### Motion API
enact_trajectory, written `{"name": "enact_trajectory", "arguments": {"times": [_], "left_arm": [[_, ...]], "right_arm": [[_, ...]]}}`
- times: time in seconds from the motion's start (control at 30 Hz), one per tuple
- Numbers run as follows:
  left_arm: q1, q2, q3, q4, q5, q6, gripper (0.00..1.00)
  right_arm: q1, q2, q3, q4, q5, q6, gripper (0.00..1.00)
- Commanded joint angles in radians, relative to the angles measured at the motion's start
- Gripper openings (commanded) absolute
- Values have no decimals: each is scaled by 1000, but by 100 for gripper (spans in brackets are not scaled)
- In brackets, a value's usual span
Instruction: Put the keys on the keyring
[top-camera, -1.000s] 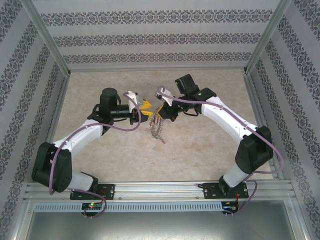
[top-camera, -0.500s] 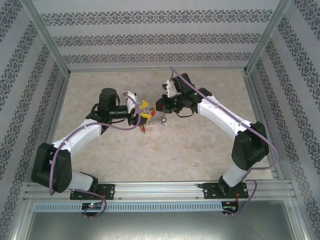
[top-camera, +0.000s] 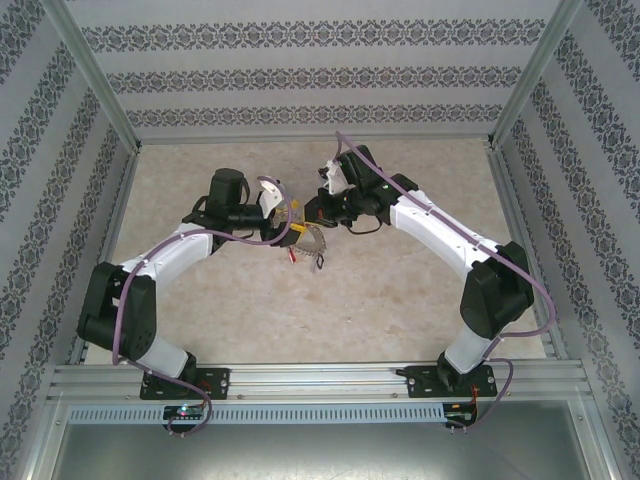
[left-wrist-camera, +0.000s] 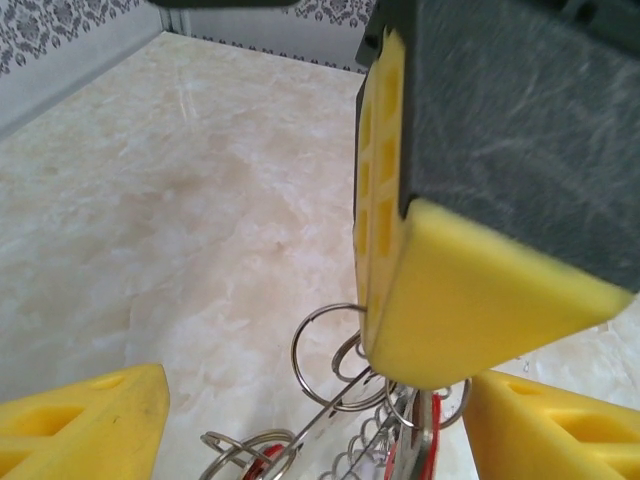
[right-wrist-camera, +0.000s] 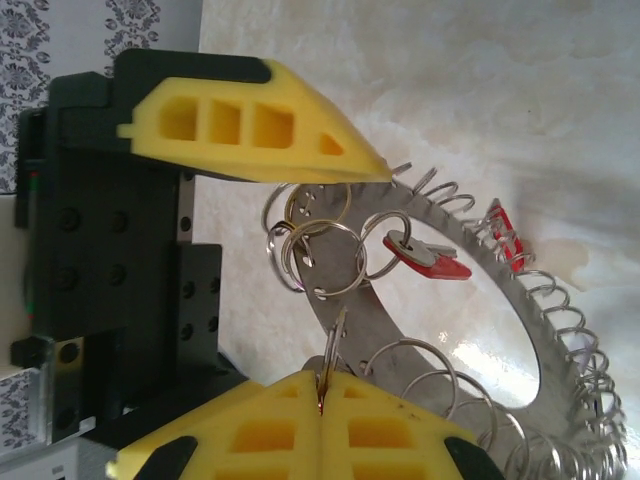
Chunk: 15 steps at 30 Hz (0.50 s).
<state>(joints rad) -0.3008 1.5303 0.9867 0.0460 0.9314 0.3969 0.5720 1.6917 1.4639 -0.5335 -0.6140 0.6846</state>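
Left tool (top-camera: 291, 232) springs wider as its arm swings in, and the keyring (top-camera: 313, 244) still dangles!
From above: the keyring sits over mid-surface (top-camera: 400, 290) between both tools, red keys (top-camera: 292, 255) at its near-left side, right tool (top-camera: 318, 214) beside it. Left wrist: left tool (left-wrist-camera: 315, 385) spread, a right tool pad between its fingers, keyring (left-wrist-camera: 345, 412) below. Right wrist: right tool (right-wrist-camera: 322, 385) pressed together, pinching the keyring (right-wrist-camera: 520, 300) by one small loop; keys (right-wrist-camera: 425, 258) hang on it.

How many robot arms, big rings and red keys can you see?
Arms: 2, left and right
Keyring: 1
Red keys: 2 that I can make out in the right wrist view; more may be hidden
Total: 5
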Motion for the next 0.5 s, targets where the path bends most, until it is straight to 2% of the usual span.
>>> {"name": "enact_trajectory", "arguments": {"times": [0.0, 0.07, 0.23, 0.37, 0.47], "left_arm": [[-9, 16, 30, -78, 30, 56, 74], [-11, 21, 32, -95, 47, 78, 68], [-10, 36, 40, -114, 63, 92, 43], [-10, 45, 49, -128, 76, 104, 31], [-11, 50, 63, -150, 92, 122, 15]], "right_arm": [[3, 3, 43, 5, -24, -33, 0], [5, 5, 44, 0, -25, -64, 0], [8, 8, 37, -22, -14, -124, 0], [9, 12, 29, -24, -11, -128, 0], [9, 12, 19, -9, -12, -127, 0]]}}
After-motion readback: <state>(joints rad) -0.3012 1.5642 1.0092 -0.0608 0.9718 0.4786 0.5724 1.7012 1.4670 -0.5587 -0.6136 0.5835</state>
